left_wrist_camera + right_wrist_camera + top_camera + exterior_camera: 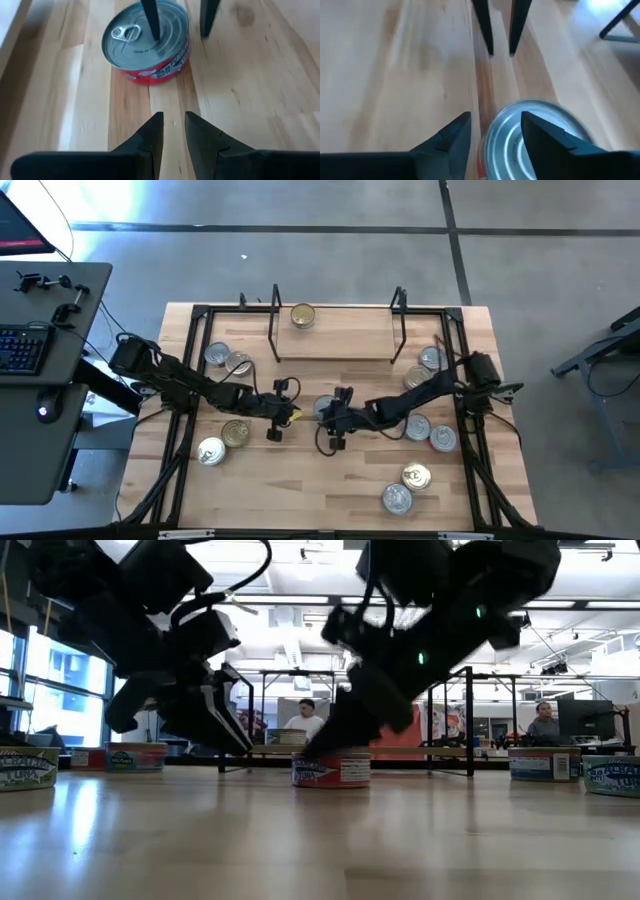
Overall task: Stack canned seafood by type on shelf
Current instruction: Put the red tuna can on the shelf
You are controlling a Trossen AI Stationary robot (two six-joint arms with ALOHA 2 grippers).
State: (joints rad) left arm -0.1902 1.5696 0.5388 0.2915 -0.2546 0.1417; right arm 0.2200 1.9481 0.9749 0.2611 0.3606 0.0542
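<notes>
A red-labelled tin [146, 47] with a silver pull-tab lid stands upright mid-surface [330, 490], farther from the low camera than the tins at the edges of its view. The right claw [492, 137] hangs over it, one finger above the lid, the other off its side, jaws parted and not gripping. The left claw [172, 131] faces it from just beside, jaws narrow with a thin gap, holding nothing. The shelf [335, 330] stands at the surface's far edge with one gold-lidded tin [302, 315] on its board. Other tins lie in clusters by both side edges and near the front right corner.
</notes>
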